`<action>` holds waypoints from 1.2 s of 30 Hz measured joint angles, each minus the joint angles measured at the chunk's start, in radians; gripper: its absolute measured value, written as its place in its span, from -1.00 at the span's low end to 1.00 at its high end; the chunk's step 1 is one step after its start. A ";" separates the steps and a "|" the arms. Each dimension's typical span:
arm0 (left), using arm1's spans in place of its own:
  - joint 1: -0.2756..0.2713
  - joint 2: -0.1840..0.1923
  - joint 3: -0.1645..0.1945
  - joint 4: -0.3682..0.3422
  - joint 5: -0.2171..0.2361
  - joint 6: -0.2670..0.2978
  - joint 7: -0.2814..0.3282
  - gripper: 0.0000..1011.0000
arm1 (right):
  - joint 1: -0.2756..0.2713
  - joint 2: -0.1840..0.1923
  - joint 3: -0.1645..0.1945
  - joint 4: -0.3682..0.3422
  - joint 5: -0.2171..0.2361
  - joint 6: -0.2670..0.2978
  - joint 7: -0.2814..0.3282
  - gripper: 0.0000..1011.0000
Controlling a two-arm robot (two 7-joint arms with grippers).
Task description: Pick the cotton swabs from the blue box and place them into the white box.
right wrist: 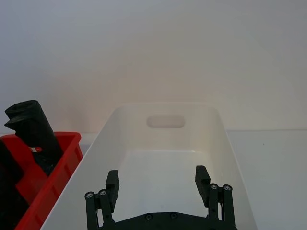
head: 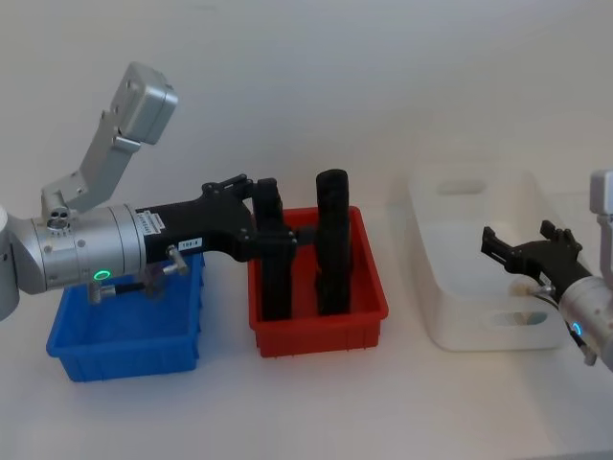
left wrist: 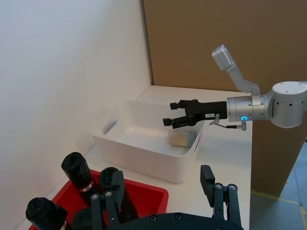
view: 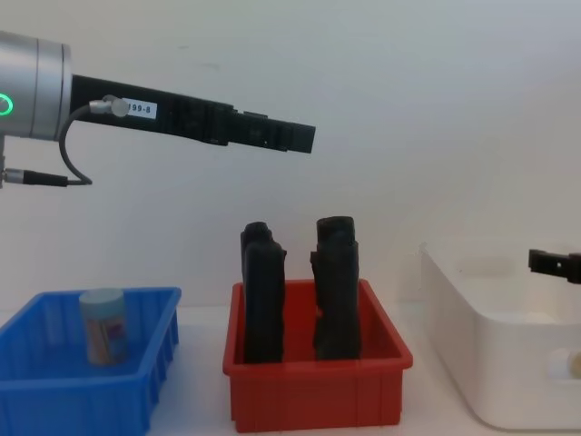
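Right claw (right wrist: 158, 178), wide open and empty, hangs on a level forearm over the glossy white plastic box (right wrist: 218, 134), above a clear swab tub (left wrist: 181, 138) inside. Left claw (view: 300, 138), equally spread and empty, reaches level, high over the red bin (view: 313, 400); a pale-lidded tub (view: 103, 325) stands in the ribbed blue box (view: 54, 400).

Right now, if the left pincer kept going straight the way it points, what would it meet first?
Likely the right pincer, poised over the white box. The left pincer sits above the black blocks in the red bin, so it should clear them; depth is uncertain.
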 joint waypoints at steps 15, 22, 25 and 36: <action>0.003 0.000 0.001 0.000 0.001 -0.002 0.007 0.99 | -0.021 0.004 0.005 -0.038 0.003 -0.046 -0.013 0.98; 0.028 -0.004 0.014 -0.009 0.010 -0.030 0.073 0.99 | -0.065 0.014 0.000 -0.094 -0.002 -0.051 -0.011 0.98; 0.039 -0.006 0.019 -0.013 0.015 -0.042 0.101 0.99 | -0.094 0.020 -0.004 -0.131 -0.006 -0.054 -0.010 0.98; 0.096 -0.015 0.050 -0.035 0.038 -0.107 0.252 0.99 | -0.204 0.043 -0.017 -0.274 -0.021 -0.067 -0.003 0.98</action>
